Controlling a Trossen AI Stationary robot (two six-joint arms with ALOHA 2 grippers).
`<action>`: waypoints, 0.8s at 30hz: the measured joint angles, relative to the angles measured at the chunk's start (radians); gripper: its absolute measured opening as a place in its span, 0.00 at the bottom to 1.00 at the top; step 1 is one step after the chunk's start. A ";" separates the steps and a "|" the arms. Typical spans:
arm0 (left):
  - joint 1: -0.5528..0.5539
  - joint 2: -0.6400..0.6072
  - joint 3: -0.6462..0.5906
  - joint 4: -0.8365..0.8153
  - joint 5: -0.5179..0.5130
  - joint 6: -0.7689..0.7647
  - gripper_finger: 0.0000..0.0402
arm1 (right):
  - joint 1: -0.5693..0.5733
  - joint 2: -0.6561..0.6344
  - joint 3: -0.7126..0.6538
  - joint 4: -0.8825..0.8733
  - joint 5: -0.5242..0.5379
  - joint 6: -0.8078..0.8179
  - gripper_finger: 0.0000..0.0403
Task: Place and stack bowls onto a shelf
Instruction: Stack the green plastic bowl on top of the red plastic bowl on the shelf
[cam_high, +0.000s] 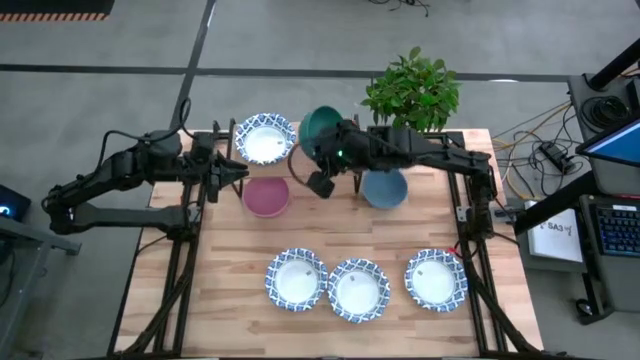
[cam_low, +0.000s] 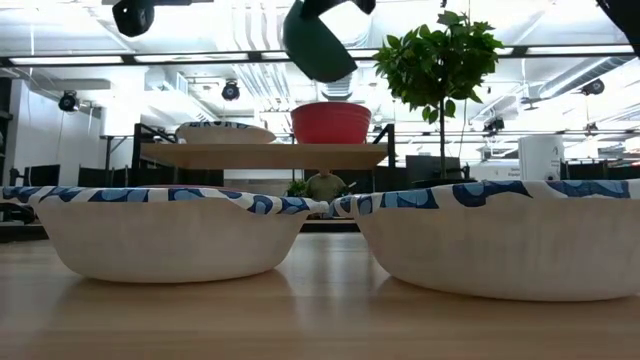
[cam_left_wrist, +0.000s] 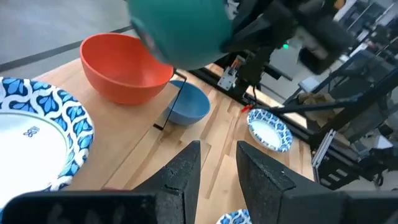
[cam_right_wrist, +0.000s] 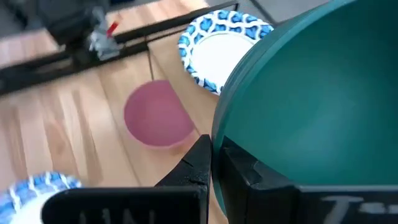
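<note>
Above the table's far edge, the shelf carries a patterned white bowl and the red bowl, both mouth-up, leaving room to stack. Over the red one the right gripper is clenched on the rim of the green bowl, tilted on its side, likely so it can nest. Just beside the shelf's left end, the left gripper waits, fingers slightly apart. Pink bowl and blue bowl sit beneath; three patterned bowls line the near edge.

A white sheet beside the table reads "SA3".
</note>
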 joint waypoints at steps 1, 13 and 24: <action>0.000 0.002 0.000 0.010 0.000 -0.007 0.21 | -0.015 0.000 0.000 -0.004 -0.029 -0.048 0.03; 0.000 0.041 0.000 0.140 0.000 -0.033 0.21 | -0.115 0.000 -0.009 -0.217 -0.118 -0.565 0.03; 0.000 0.113 0.000 0.248 -0.001 -0.036 0.21 | -0.165 0.027 -0.050 -0.228 -0.095 -0.642 0.03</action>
